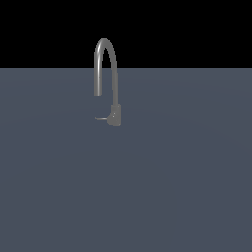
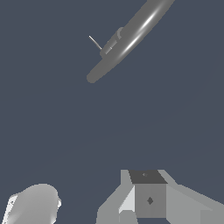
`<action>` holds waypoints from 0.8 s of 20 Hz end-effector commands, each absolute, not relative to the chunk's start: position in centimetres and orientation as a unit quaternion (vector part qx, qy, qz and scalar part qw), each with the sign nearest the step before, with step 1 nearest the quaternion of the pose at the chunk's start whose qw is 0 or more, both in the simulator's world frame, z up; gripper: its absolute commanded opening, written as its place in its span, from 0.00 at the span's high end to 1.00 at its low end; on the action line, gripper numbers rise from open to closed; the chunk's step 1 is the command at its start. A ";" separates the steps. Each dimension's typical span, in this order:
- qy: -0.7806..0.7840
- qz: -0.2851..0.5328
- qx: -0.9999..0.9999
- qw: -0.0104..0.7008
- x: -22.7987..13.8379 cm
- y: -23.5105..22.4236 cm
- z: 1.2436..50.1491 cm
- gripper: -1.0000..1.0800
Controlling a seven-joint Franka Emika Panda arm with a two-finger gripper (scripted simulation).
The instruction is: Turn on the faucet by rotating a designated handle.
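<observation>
The grey faucet [image 1: 115, 98] stands on a flat blue-grey surface, its arched gooseneck spout curving toward the exterior view's left. The thin handle [image 1: 101, 118] sticks out of the stubby base toward the exterior view's left. The arm and gripper are out of the exterior view. In the wrist view the faucet [image 2: 131, 37] shows from above, with the handle [image 2: 95, 42] as a thin rod beside the base. My gripper [image 2: 89, 205] is closed and empty. Its two fingers [image 2: 33, 205] are together, well away from the faucet and touching nothing.
The blue-grey surface [image 1: 147, 197] stretches all around the faucet, with a black background behind its far edge. Nothing else shows in either view.
</observation>
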State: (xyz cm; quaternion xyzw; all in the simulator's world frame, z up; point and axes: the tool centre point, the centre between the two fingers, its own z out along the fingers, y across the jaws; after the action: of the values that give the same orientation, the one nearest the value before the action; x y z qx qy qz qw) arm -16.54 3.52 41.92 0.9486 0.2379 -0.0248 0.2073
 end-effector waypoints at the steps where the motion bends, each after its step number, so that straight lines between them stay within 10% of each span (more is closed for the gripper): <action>1: 0.271 -0.027 0.932 0.238 -15.3 4.2 40.9 1.00; 16: 0.420 -0.035 0.823 0.382 -10.1 7.3 35.2 1.00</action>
State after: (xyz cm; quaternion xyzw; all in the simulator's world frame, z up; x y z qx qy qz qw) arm -10.54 7.04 35.72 0.8348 0.4068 -0.0350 0.3694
